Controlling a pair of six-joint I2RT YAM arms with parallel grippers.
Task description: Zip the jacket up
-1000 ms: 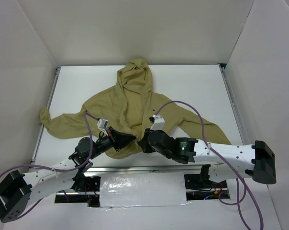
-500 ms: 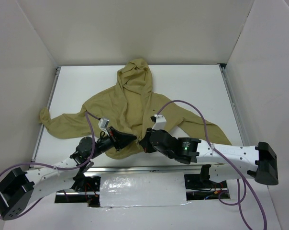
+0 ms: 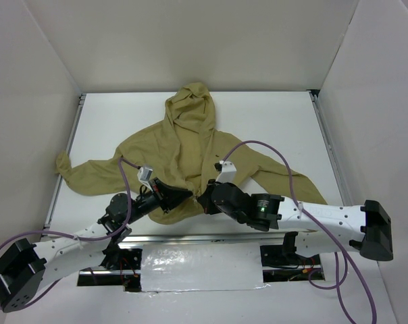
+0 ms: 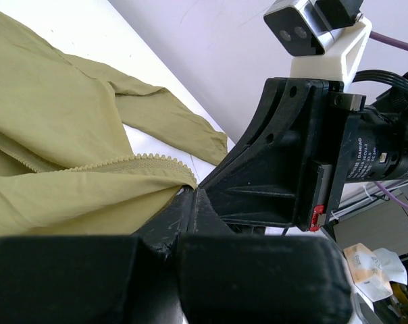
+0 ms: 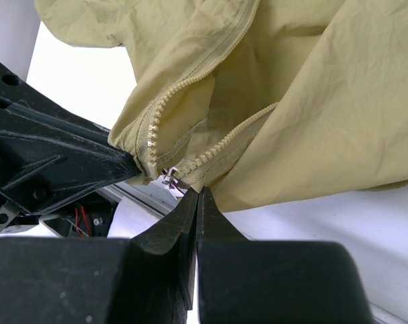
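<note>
1. The jacket [image 3: 177,155] lay spread on the white counter [image 3: 278,121], with its hood [image 3: 190,108] toward the far side, one sleeve out to each side, and its hem at the near edge.
2. Both arms reached in to the middle of the hem, where the left claw [image 3: 180,196] and the right claw [image 3: 202,200] sat just beside each other.
3. In the left wrist view, the left claw [image 4: 194,196] was closed, and the hem corner at the bottom of the zipper [image 4: 123,162] ran into its tips, pinched there.
4. In the right wrist view, the right claw [image 5: 195,194] had its fingers pressed together, with the tips against the lower end of the zipper [image 5: 217,152].
5. Whether the right claw pinched any cloth, I could not tell.
6. A small metal slider [image 5: 168,179] sat just left of those tips.
7. Above the slider, the two rows of teeth lay apart, with the jacket front open between them.
</note>
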